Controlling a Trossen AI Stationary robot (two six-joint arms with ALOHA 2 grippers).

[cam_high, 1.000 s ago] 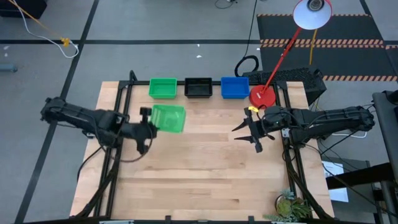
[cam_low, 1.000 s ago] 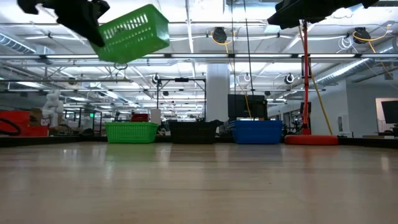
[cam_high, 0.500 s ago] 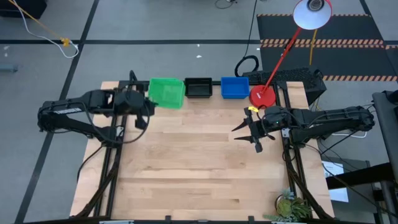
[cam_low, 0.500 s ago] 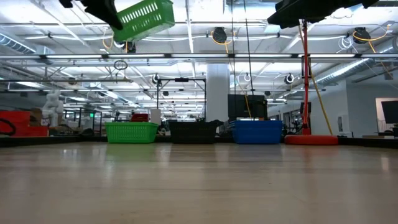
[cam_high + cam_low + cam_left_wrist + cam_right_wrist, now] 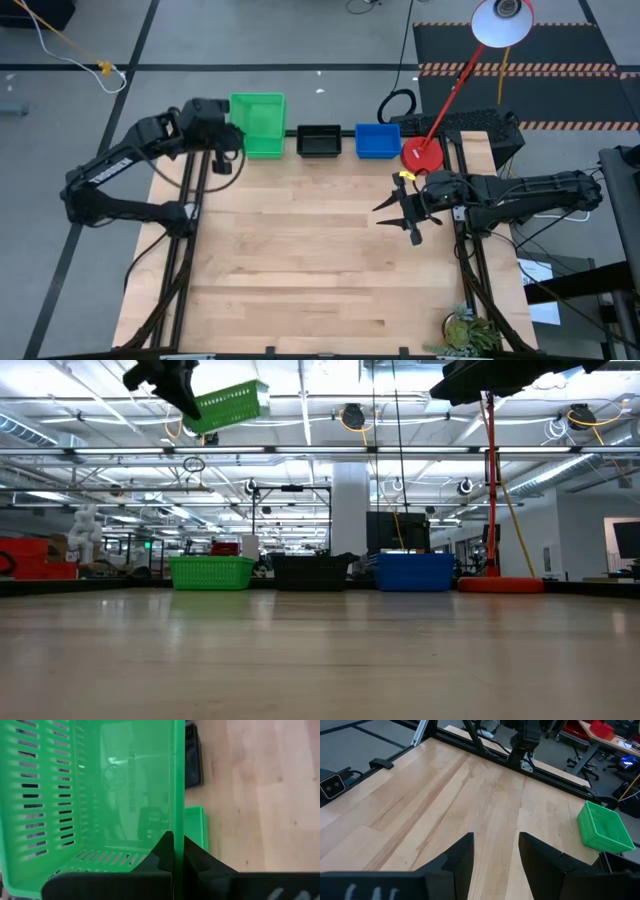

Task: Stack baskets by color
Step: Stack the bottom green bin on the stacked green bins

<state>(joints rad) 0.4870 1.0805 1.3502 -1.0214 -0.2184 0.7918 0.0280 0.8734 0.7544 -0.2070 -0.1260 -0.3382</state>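
From above, the left gripper [image 5: 228,137] holds a green basket [image 5: 256,116] by its rim, high over the table's [image 5: 320,260] far edge; it covers the back of the green stack [image 5: 265,151] below, of which the front still shows. The black stack [image 5: 319,142] and blue stack [image 5: 377,141] sit beside it in a row, near the red lamp base [image 5: 422,154]. How many baskets each stack holds I cannot tell. The right gripper [image 5: 392,207] hangs partly open over the table's right side, holding nothing.

From table level, the held basket [image 5: 229,406] tilts well above the green stack [image 5: 211,572]; the right arm is cut off at the top.

The left wrist view shows its fingers [image 5: 165,851] pinched on the basket wall [image 5: 176,780].

The right wrist view shows spread fingers [image 5: 461,857] over bare wood, with a green basket [image 5: 603,828] far off.
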